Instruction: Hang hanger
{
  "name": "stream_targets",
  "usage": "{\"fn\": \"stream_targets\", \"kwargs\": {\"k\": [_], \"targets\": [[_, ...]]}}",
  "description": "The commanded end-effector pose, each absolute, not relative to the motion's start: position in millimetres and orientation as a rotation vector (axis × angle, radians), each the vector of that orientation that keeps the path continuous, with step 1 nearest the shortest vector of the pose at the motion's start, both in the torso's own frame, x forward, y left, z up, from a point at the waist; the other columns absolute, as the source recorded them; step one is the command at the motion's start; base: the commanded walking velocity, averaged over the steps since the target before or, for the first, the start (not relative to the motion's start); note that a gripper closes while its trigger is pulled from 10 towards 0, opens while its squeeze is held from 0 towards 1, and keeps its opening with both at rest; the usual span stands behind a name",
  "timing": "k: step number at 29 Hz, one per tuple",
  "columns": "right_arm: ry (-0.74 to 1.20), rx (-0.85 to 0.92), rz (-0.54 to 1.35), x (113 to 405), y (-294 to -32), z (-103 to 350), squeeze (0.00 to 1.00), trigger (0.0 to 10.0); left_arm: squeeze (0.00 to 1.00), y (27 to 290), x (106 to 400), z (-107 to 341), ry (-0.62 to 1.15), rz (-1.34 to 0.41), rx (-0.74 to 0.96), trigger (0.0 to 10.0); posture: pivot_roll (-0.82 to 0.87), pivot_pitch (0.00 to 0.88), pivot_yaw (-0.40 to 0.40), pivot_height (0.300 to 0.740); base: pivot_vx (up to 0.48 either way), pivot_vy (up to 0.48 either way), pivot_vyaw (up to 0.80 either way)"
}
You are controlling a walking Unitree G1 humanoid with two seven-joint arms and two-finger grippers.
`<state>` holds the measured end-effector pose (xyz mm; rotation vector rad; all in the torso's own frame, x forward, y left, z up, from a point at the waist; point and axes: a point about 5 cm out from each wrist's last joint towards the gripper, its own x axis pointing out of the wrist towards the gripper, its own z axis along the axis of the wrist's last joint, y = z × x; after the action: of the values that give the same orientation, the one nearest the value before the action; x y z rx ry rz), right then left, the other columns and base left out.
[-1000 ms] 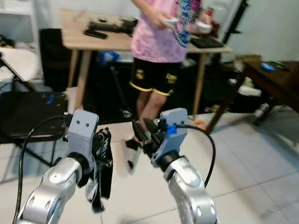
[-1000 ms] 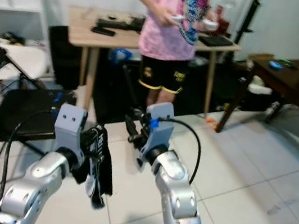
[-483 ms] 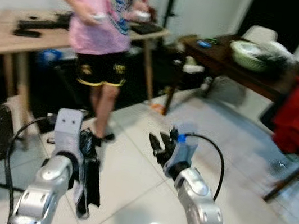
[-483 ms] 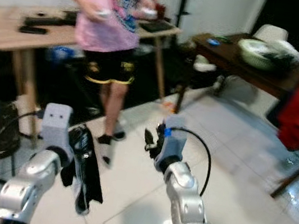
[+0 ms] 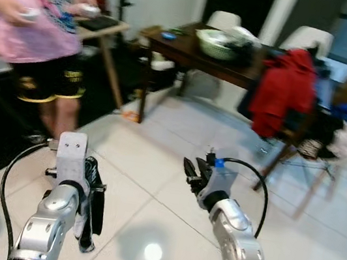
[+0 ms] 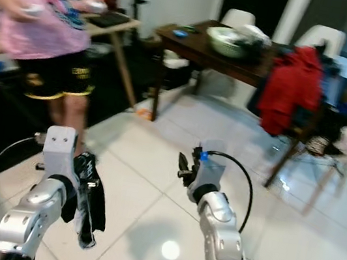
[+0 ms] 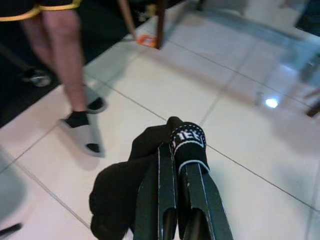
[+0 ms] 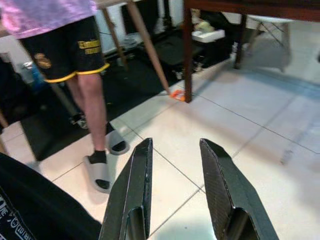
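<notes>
My left gripper (image 5: pixel 93 191) is raised in front of me at the lower left, shut on a black garment (image 5: pixel 91 215) with white lettering. The cloth hangs down from the fingers above the tiled floor. In the left wrist view the two fingers (image 7: pixel 167 165) lie pressed together with the black garment (image 7: pixel 120 195) bunched around them. My right gripper (image 5: pixel 190 172) is held up at centre right, open, with nothing between its fingers (image 8: pixel 137 170). I cannot make out a hanger inside the cloth.
A person (image 5: pixel 37 29) in a pink shirt and black shorts stands at the left by a light wooden desk (image 5: pixel 107 26). Ahead is a dark table (image 5: pixel 186 47) with a green basket (image 5: pixel 217 44). A red garment (image 5: pixel 287 88) drapes over a chair. White tiled floor (image 5: pixel 154 166) lies ahead.
The camera has swung to the right: the person slid to the left edge, and the dark table moved toward the centre and the red garment came into view. Both grippers have moved slightly lower.
</notes>
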<state>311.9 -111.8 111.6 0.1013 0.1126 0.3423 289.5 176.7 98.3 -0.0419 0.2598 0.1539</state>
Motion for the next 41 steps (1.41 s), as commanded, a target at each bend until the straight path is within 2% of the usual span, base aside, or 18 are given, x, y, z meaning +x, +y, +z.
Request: {"fn": "stream_targets", "kwargs": {"k": [1, 14, 20, 29, 41], "targets": [[0.117, 0.104, 0.327, 313, -114, 109, 0.00, 10.0, 0.00, 174, 291, 99, 0.256, 0.148, -0.039, 10.0, 0.03, 0.000, -0.016, 0.740, 0.000, 0.000, -0.80], [0.128, 0.132, 0.307, 314, -112, 105, 0.00, 10.0, 0.00, 168, 296, 102, 0.251, 0.120, -0.019, 10.0, 0.06, 0.000, -0.013, 0.740, 0.000, 0.000, -0.80], [0.140, 0.155, 0.294, 309, -110, 101, 0.00, 10.0, 0.00, 159, 288, 101, 0.272, 0.069, -0.070, 10.0, 0.05, 0.000, -0.019, 0.740, 0.000, 0.000, -0.80], [0.136, 0.148, 0.301, 315, -112, 104, 0.00, 10.0, 0.00, 161, 286, 100, 0.282, 0.115, -0.049, 10.0, 0.06, 0.001, -0.040, 0.740, 0.000, 0.000, -0.80], [0.161, 0.146, 0.320, 313, -105, 98, 0.00, 10.0, 0.00, 162, 290, 116, 0.156, 0.121, 0.005, 10.0, 0.07, 0.000, -0.038, 0.740, 0.000, 0.000, -0.80]]}}
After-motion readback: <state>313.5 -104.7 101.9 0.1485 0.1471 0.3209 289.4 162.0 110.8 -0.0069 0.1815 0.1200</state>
